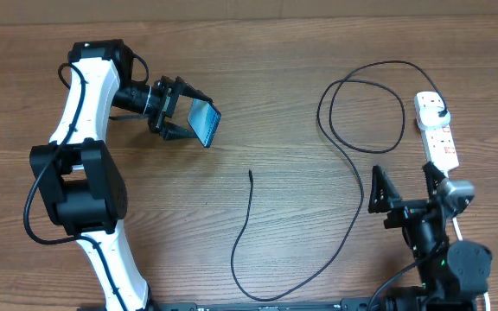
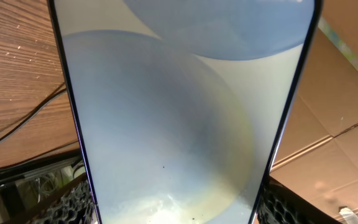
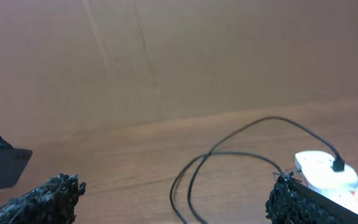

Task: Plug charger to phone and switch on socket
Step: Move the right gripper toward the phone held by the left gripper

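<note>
My left gripper (image 1: 177,110) is shut on the phone (image 1: 203,122) and holds it tilted above the table at the upper left. In the left wrist view the phone's pale blue screen (image 2: 179,112) fills the frame between my fingers. The charger's thin black cable (image 1: 353,164) loops across the table; its connector tip (image 1: 250,173) lies free near the middle and its white plug adapter (image 1: 440,111) sits in the white socket strip (image 1: 437,131) at the right. My right gripper (image 1: 409,183) is open and empty, just in front of the strip. The right wrist view shows the cable (image 3: 229,155) and strip (image 3: 328,177).
The strip's thick white cord (image 1: 459,231) runs down past my right arm. A brown cardboard wall (image 3: 179,56) stands behind the table's far edge.
</note>
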